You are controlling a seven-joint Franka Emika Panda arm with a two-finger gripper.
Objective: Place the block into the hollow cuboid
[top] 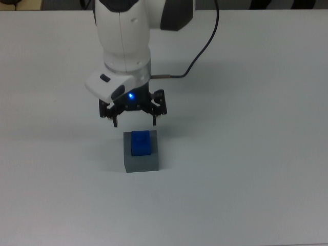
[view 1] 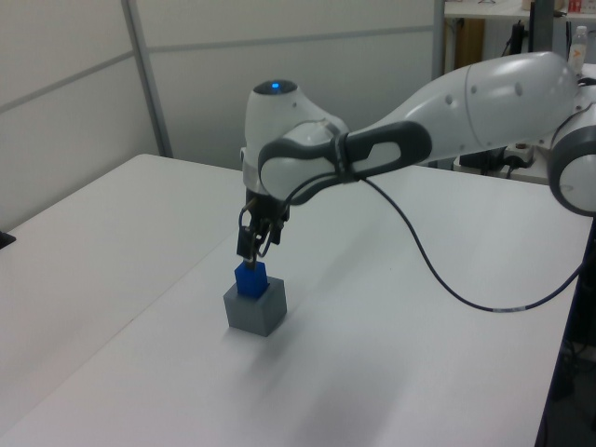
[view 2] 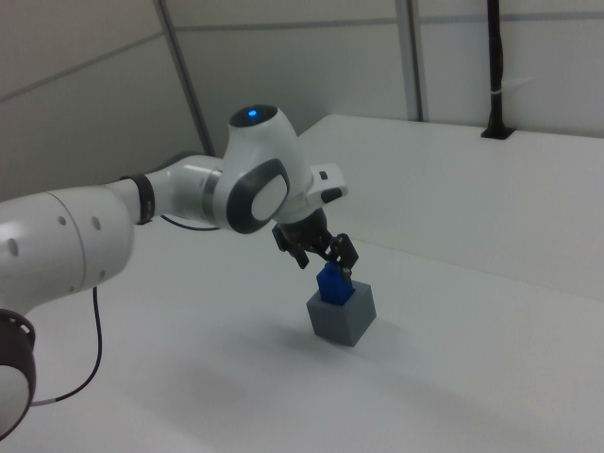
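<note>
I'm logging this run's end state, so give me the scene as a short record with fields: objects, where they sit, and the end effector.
block: blue, seated in the recess, its top standing proud of the rim
hollow cuboid: grey, alone on the white table
end effector: open, empty, clear of the block, above the cuboid's far edge in the top view
task state: block appears placed

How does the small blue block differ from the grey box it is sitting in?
The small bright blue rectangular block is vivid blue; the matte grey hollow cuboid is dull grey. The block is narrower, the cuboid wider. The block sits in the cuboid's top recess and sticks up above its rim, while the cuboid rests directly on the white table. Both are plain, matte and box-shaped, and neither is held by the open gripper above.
</note>
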